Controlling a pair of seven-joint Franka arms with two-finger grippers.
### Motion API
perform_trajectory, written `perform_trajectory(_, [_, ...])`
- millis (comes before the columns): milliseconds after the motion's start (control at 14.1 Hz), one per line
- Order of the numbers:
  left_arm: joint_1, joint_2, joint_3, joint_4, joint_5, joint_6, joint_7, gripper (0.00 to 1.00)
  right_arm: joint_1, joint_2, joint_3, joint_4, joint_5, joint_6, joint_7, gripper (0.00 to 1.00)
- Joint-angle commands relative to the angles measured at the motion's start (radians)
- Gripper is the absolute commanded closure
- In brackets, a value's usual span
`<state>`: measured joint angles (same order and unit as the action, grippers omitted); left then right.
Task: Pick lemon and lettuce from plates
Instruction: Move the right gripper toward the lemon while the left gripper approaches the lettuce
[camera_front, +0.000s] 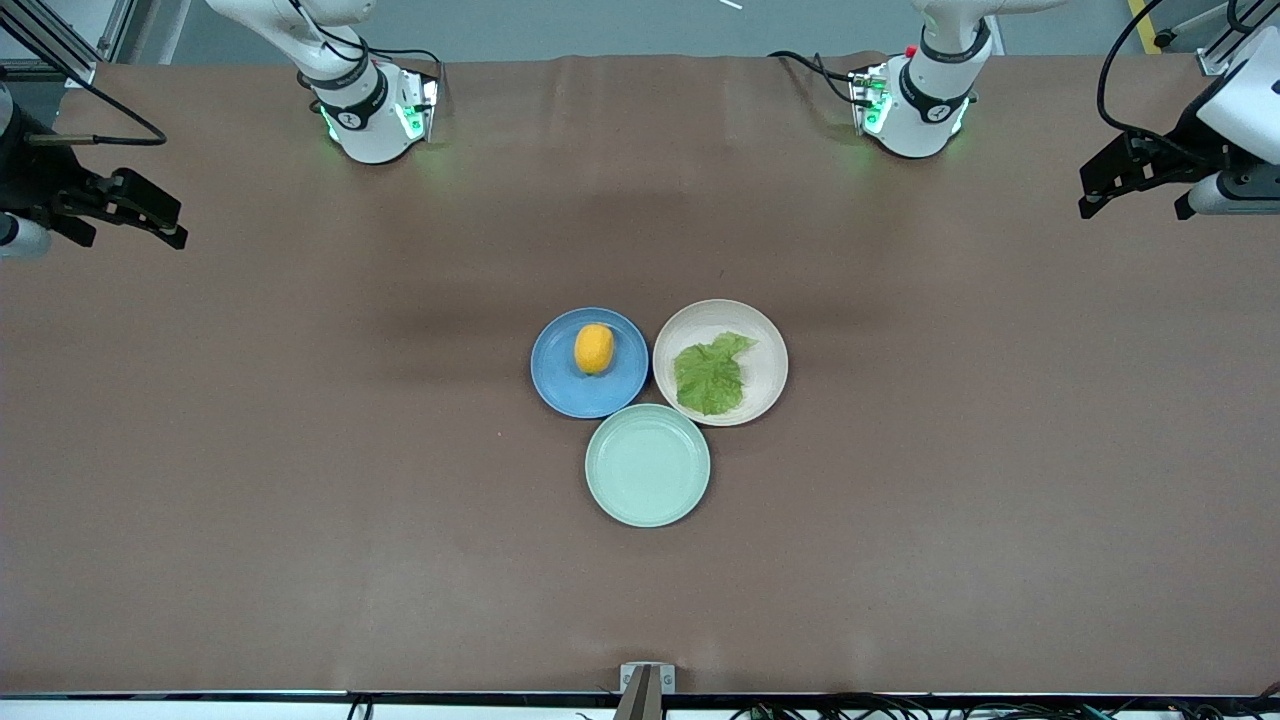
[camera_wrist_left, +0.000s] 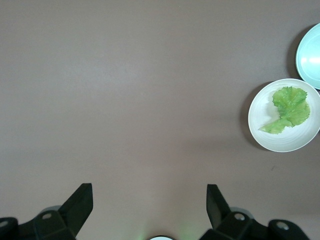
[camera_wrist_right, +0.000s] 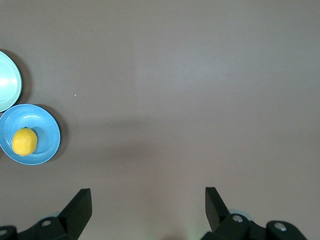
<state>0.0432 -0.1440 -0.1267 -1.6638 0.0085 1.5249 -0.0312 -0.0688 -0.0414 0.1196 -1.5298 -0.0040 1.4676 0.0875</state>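
Right, front view: your lemon (camera_front: 594, 348) sits on the blue plate (camera_front: 560, 385) and the lettuce (camera_front: 710, 375) on the cream plate (camera_front: 765, 375), both mid-table, with a mint plate (camera_front: 648, 465) touching them, nearer the camera edge. Left hand (camera_front: 1135, 180) waits over the left arm's end, right hand (camera_front: 115, 210) over the right arm's end.

Left wrist view: fingers (camera_wrist_left: 77, 205) spread apart over bare table (camera_wrist_left: 140, 100), holding nothing.

Right wrist view: fingers (camera_wrist_right: 77, 207) likewise apart and unloaded.
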Motion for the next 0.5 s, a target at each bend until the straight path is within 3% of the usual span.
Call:
perform_trajectory(0, [-0.002,-0.012,-0.004,0.010,0.016,-0.020,0.017,0.00,-0.013,-0.018,0.008,-0.010,-0.008,0.005,-0.006,0.00])
perform_trajectory(426, [0.001,0.035,0.002,0.073,0.013,-0.025,0.019,0.00,-0.013,-0.018,0.008,-0.004,-0.008,0.005,-0.006,0.00])
